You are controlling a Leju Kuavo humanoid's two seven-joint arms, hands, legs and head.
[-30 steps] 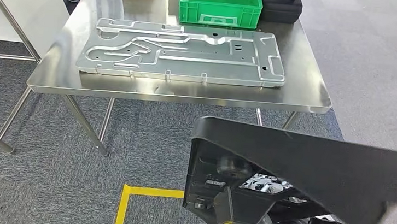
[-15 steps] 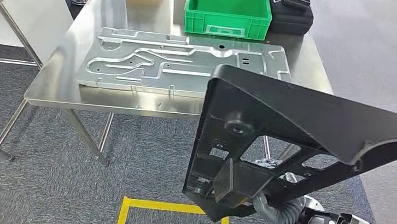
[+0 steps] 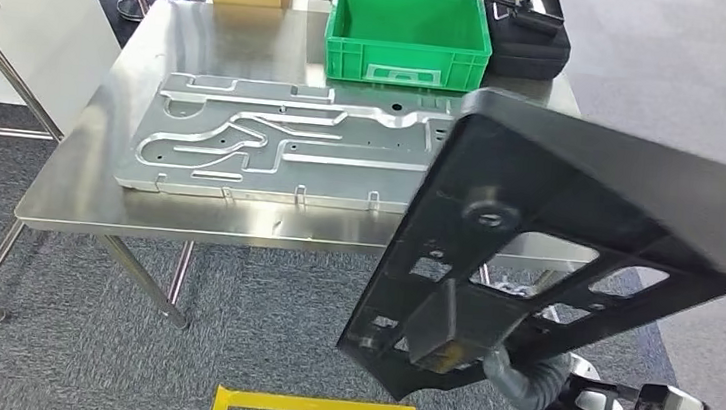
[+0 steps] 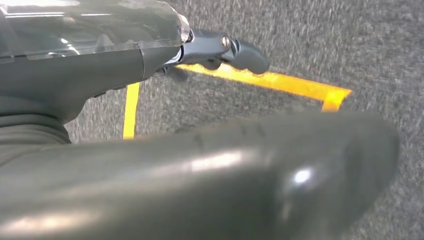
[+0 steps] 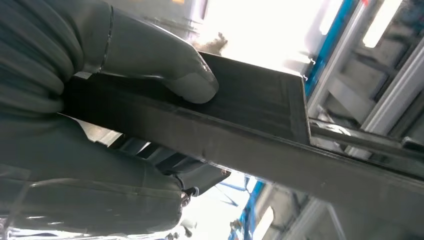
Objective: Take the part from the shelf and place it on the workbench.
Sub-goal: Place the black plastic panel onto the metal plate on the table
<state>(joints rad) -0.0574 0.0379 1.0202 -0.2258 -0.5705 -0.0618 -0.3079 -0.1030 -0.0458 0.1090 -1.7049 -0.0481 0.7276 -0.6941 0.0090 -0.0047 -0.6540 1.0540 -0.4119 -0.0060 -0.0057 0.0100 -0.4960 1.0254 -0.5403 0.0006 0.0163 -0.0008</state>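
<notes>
Grey carpet lies under a steel surface carrying a stamped metal sheet, a green bin and a black case. From the head view, the black part hangs tilted before the surface's near edge, held from below by the right hand.

At the left wrist, the left hand hangs with fingers apart over yellow floor tape.

At the right wrist, the thumb presses the part's flat edge, gripping it.

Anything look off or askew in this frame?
Only the large black plastic frame part: it is steeply tilted in the air in front of the steel workbench, held at its low end by the right hand. The stamped silver metal panel and green plastic crate sit flat, undisturbed.
</notes>
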